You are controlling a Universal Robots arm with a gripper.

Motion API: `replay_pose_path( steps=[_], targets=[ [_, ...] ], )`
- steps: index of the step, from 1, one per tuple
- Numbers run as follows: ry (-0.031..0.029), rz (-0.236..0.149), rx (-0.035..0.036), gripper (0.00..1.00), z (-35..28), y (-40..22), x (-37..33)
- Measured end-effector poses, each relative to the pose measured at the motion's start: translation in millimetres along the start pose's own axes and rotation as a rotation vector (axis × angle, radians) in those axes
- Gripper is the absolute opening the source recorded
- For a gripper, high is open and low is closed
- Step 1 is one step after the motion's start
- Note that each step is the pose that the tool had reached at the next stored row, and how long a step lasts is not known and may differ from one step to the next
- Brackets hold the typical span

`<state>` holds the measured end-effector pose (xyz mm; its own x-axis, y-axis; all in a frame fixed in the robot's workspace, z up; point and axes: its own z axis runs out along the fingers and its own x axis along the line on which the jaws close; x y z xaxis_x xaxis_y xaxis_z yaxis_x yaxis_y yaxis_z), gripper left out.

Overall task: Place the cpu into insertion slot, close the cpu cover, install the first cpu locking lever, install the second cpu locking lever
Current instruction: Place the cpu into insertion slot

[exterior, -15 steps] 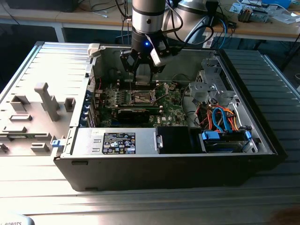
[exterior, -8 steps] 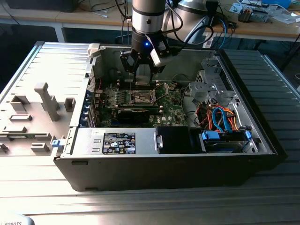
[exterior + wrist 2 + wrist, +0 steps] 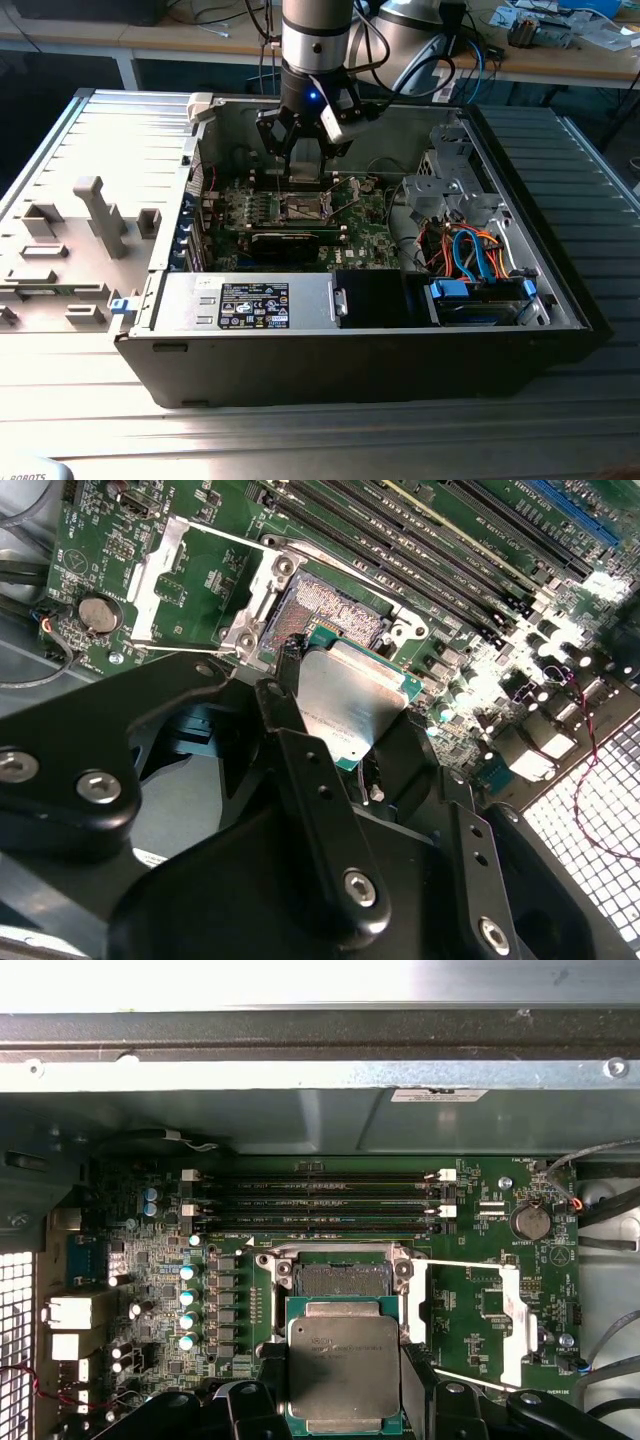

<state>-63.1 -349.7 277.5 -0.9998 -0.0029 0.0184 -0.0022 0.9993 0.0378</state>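
My gripper reaches down into an open computer case and is shut on the cpu, a flat square chip with a dull silver top and a green rim. Black fingers press against two opposite edges of the chip. The cpu hangs just above and to one side of the insertion slot, a dark square recess in a silver frame on the green board. The insertion slot is bare inside. The cpu cover is swung open and lies flat beside the slot. It also appears as the cpu cover in the second wrist view.
Long memory slots run beside the socket. A black card sits in front of it in the exterior view, then a power supply. Drive cages and coloured cables crowd the exterior view's right. The case wall stands behind.
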Motion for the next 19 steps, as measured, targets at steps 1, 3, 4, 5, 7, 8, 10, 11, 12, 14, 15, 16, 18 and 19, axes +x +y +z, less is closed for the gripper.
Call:
replay_pose_path(
  steps=[1,3,4,5,7,8,10,11,12,14,15,16,18,19],
  targets=[
    [0.0000,0.000,0.0000,0.54,0.0,0.0,0.0],
    [0.0000,0.000,0.0000,0.54,0.2,0.0,0.0],
    [0.0000,0.000,0.0000,0.54,0.2,0.0,0.0],
    [0.0000,0.000,-0.0001,0.54,0.3,0.0,0.0],
    [0.0000,0.000,-0.0001,0.54,1.2,0.0,0.0],
    [0.0000,0.000,-0.0001,0.54,1.5,-0.1,0.0],
    [0.0000,0.000,0.0003,0.54,5.2,-0.2,-0.1],
    [0.0000,0.000,0.0003,0.54,8.6,-0.3,-0.1],
    [0.0000,0.000,0.0002,0.54,8.7,-0.3,-0.2],
    [0.0000,0.000,0.0003,0.54,8.8,-0.3,-0.1],
    [0.0000,0.000,0.0003,0.54,8.8,-0.3,-0.2],
    [0.0000,0.000,0.0003,0.54,9.8,-0.4,-0.2],
    [0.0000,0.000,0.0015,0.54,10.6,-0.4,-0.2],
    [0.0000,0.000,0.0016,0.54,10.6,-0.3,-0.2]
  ],
)
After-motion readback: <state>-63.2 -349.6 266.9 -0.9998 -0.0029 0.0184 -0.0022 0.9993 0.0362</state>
